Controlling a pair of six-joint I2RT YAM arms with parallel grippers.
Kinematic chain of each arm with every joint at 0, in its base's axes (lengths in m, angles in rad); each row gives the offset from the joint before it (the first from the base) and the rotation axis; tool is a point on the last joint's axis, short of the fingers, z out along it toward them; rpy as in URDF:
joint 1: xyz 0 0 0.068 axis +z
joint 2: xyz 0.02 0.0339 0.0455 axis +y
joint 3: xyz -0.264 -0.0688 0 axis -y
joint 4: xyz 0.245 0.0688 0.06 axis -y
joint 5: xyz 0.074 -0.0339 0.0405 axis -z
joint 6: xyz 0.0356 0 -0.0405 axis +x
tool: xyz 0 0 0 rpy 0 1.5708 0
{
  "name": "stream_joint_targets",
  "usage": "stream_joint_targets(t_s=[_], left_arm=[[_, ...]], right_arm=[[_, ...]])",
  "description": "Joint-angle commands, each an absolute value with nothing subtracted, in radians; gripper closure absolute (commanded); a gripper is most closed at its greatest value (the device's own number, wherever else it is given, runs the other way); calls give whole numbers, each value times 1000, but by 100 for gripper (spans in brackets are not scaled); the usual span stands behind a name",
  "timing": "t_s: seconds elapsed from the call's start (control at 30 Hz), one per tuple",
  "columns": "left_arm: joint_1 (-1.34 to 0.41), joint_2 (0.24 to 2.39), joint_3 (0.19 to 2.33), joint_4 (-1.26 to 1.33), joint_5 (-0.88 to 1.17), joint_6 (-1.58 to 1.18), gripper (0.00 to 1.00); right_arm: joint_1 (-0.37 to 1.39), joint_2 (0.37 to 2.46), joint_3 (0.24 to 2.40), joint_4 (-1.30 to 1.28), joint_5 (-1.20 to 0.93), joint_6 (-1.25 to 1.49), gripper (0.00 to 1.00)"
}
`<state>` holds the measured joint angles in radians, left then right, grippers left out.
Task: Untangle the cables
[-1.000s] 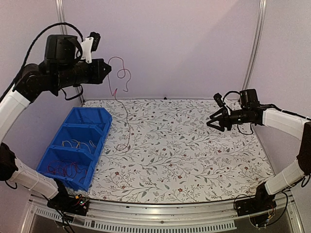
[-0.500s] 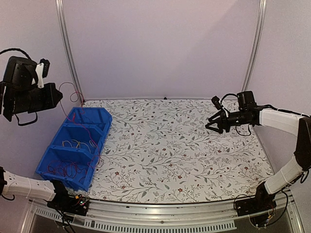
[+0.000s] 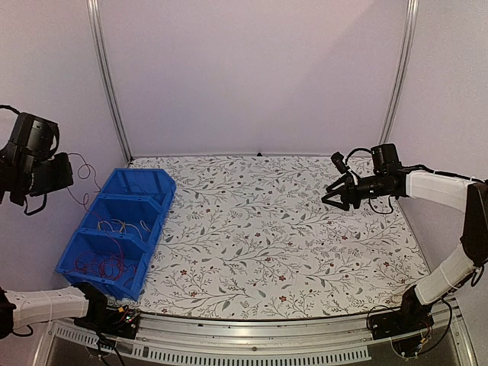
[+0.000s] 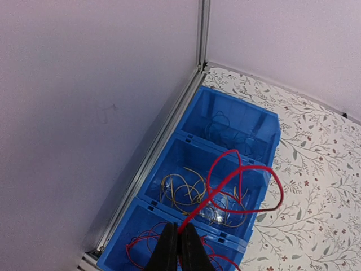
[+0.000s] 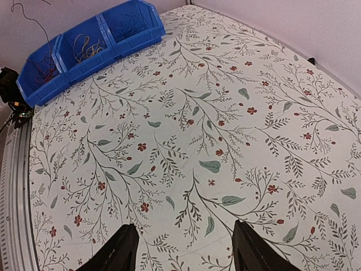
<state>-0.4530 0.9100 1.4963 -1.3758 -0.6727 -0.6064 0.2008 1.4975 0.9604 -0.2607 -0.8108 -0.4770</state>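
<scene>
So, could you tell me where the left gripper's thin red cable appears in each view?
Top external: red cable far left, beside the blue three-compartment plastic bin.
Left wrist: bottom centre, looping up from the shut left gripper.
Right wrist: faint strand, top-left corner.
Shared landmark: that bin.

One red cable (image 4: pixel 242 169) loops midair above the blue bin (image 4: pixel 237 110), where yellow cables (image 4: pixel 180 191) lie coiled.

Lab enclosure, aluminium frame (image 4: pixel 203 28), plain walls (image 4: pixel 84 84)
</scene>
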Motion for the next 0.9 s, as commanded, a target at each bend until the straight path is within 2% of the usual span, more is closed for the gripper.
stream_joint_targets(t_s=[0.0,0.13,0.3,0.6,0.77,0.87], left_arm=[[-335,911,1458,-1388,-691,-541,100],[-314,905,1408,-1388,-629,-560,100],[-256,869,1215,-1387,-448,-654,100],[-199,798,1009,-1390,-334,-762,100],[-191,715,1119,-1389,-389,-811,100],[-159,706,1189,-1391,-373,-737,100]], right_arm=[[199,1514,959,-259,-829,-492,39],[199,1521,960,-263,-831,-496,39],[199,1532,962,-271,-834,-504,39],[199,1572,978,-299,-875,-506,39],[199,1587,982,-305,-894,-505,39],[199,1597,989,-309,-909,-505,39]])
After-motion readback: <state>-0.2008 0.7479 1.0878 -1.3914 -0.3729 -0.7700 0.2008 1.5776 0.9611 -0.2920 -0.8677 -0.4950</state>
